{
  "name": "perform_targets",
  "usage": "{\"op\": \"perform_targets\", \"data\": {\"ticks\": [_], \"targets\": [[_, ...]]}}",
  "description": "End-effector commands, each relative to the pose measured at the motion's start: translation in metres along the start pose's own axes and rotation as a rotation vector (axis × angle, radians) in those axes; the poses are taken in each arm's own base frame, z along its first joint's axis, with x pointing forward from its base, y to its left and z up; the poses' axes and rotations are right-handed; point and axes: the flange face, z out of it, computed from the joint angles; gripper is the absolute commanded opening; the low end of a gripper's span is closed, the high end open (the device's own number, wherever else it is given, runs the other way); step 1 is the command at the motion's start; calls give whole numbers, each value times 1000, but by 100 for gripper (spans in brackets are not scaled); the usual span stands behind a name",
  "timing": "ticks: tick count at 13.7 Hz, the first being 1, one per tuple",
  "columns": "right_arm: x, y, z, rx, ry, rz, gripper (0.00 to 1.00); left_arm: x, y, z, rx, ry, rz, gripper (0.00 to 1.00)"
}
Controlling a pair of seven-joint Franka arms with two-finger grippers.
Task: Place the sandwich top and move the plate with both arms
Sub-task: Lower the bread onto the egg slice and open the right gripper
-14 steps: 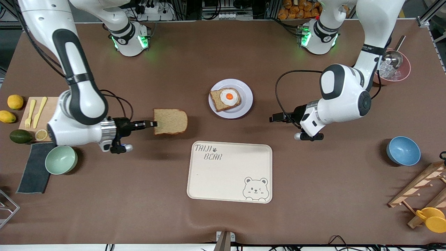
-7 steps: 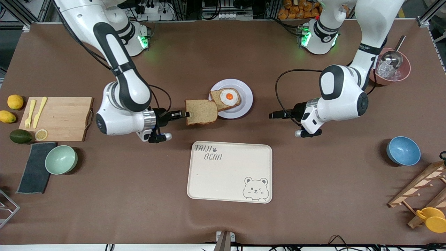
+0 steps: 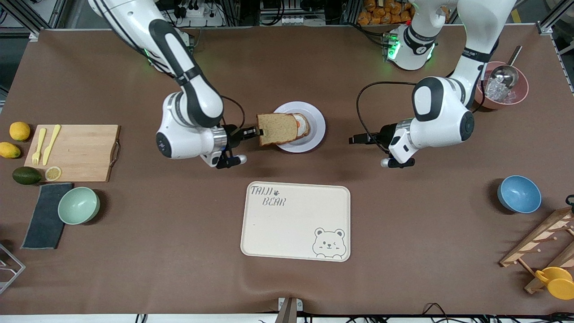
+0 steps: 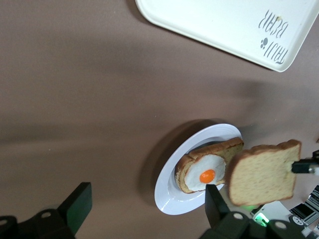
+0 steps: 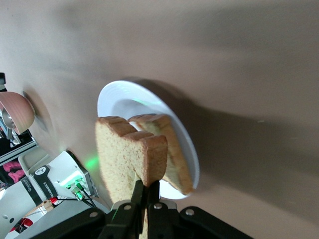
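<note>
Your layout: plate (image 3: 315, 130) at mid-table, egg slice (image 4: 205, 168) on it; bread slice (image 3: 278, 128) in the air over that slice, clamped in the right gripper (image 3: 258, 132). Tray (image 3: 296, 222) nearer the camera than the plate. Left gripper (image 3: 353, 140), fingers apart, near the plate toward the left arm's end.

I see a matt brown table covering (image 3: 134, 251), smooth apart from faint creases low in the frame. The round pale lavender-white plate (image 3: 316, 117) at upper centre looks glazed and glossy. The plain brown bread slice (image 3: 278, 128) over it has a porous, rough crumb and darker crust. The cream rectangular tray (image 3: 291, 233) below centre looks like smooth matt plastic. At middle left, a pale wooden cutting board (image 3: 80, 152) shows grain, beside a dark grey cloth (image 3: 45, 220).
</note>
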Motion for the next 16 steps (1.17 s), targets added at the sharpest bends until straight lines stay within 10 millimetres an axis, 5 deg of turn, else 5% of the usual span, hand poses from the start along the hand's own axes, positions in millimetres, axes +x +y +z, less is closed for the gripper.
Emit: {"op": "perform_targets", "data": {"ticks": [1,8,11,14,16], "targets": [[-18,-11,12,6,7,6,0,-15,7,6,-21,12,14,100],[-24,-12,59,-18,48,24,0,-11,2,13,-43,22,-12,100],[-24,-11,65,-6,43,44,27,-13,8,21,-63,23,-7,100],[-22,-6,67,-9,42,52,32,-12,7,26,-71,22,-17,100],[-20,-4,65,-5,42,55,57,-11,6,28,-79,30,-8,100]]}}
